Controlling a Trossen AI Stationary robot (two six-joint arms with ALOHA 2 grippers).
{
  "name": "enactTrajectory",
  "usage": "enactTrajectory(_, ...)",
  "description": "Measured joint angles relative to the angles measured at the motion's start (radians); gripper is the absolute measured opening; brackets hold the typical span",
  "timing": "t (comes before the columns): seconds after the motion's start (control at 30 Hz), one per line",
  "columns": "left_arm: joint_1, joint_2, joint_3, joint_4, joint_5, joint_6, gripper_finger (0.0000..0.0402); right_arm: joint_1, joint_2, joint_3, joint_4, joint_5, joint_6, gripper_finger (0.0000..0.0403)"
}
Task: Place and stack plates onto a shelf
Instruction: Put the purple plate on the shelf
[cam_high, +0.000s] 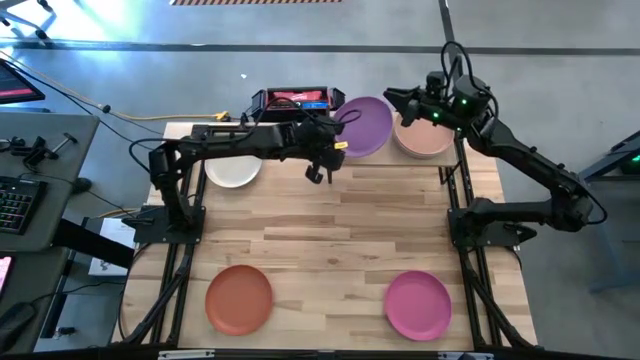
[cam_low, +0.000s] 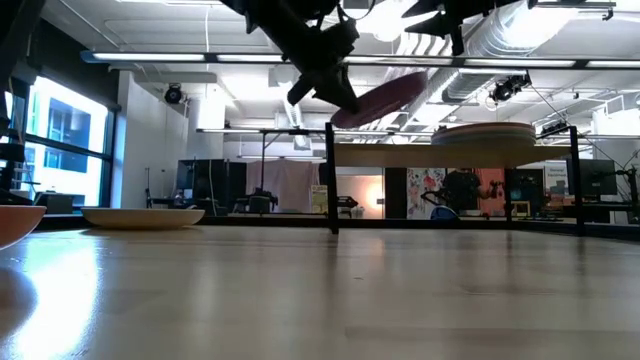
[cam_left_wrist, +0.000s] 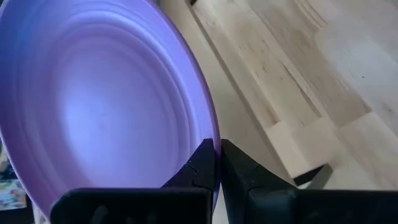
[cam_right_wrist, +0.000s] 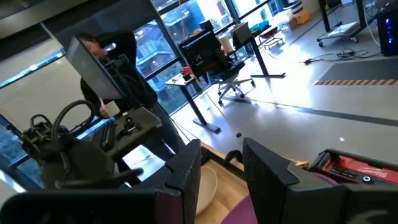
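Note:
My left gripper (cam_high: 333, 150) is shut on the purple plate (cam_high: 365, 125), which hangs tilted above the left half of the shelf (cam_low: 400, 155). In the low view the purple plate (cam_low: 380, 98) slants over the board without touching it. A stack of plates with a tan-pink top (cam_high: 425, 138) rests flat on the shelf's right half (cam_low: 483, 133). My right gripper (cam_high: 393, 98) is open and hovers high over the shelf's far edge, between the purple plate and the stack. On the table lie the cream plate (cam_high: 232, 170), the rust orange plate (cam_high: 239, 298) and the magenta plate (cam_high: 418, 305). My left gripper pinches the purple plate's rim (cam_left_wrist: 214, 140) between its two fingers (cam_left_wrist: 202, 168), one on the inner face and one on the underside. It comes from the table's left-near side. The plate is lifted clear and tilted, its far edge higher in the low view.
A red-and-black device (cam_high: 292, 99) sits left of the shelf at the table's far edge. The shelf's thin black legs (cam_low: 331, 180) stand on the tabletop. A person in dark clothing (cam_right_wrist: 118, 68) is at a desk beyond the table. Bare tabletop (cam_high: 340, 230) lies in the middle.

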Motion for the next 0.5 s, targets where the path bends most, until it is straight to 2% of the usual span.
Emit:
enactTrajectory(0.2,-0.008,0.002,0.0,-0.007,-0.006,0.001,0.0001,0.0,0.0,0.0,-0.085,0.002,0.073,0.0103)
enactTrajectory(0.37,-0.015,0.002,0.0,-0.057,-0.006,0.072,0.0001,0.0,0.0,0.0,-0.208,0.066,0.097,0.0103)
enactTrajectory(0.5,-0.023,0.018,0.0,-0.071,-0.004,0.11,0.0001,0.0,0.0,0.0,-0.233,0.071,0.105,0.0103)
